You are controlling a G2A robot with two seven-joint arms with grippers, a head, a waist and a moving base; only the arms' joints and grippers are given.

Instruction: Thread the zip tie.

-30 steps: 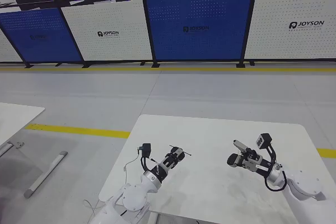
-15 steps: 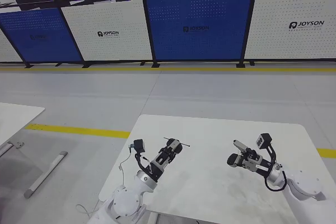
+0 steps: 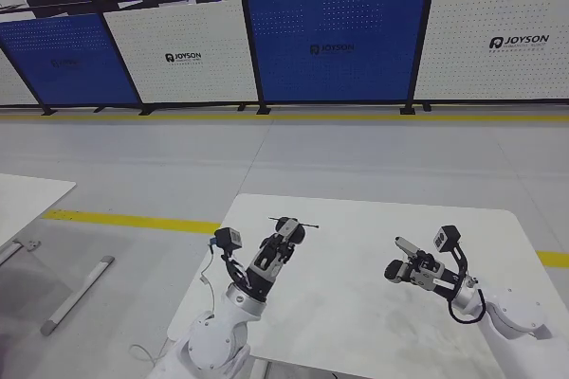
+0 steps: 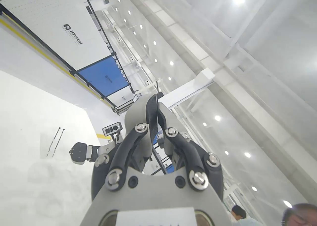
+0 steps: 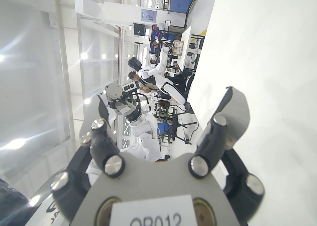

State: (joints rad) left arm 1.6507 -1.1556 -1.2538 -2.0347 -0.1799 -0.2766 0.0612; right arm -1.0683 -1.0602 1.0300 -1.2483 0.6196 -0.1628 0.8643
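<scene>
The jaws of the left gripper (image 4: 157, 103) are seen pressed together on a thin black zip tie (image 4: 157, 87), a short end of which pokes out past the fingertips. In the wrist view this gripper is tilted upward, with the ceiling behind it. From above, the left gripper (image 3: 286, 227) is placed over the left part of the white desk (image 3: 360, 313). The zip tie (image 3: 308, 225) is held crosswise in it, so that a thin black length sticks out on each side of the jaws.

The jaws of the right gripper (image 5: 166, 98) are spread wide apart, and nothing is held between them. From above, the right gripper (image 3: 398, 259) is found over the right part of the desk, well apart from the left gripper and turned toward it. The same open gripper (image 4: 79, 152) is also caught farther off by the left wrist camera.

Two further zip ties (image 4: 53, 141) are laid side by side on the desk surface (image 4: 37, 113), near the right gripper. The two are nearly parallel and touched by neither gripper.
</scene>
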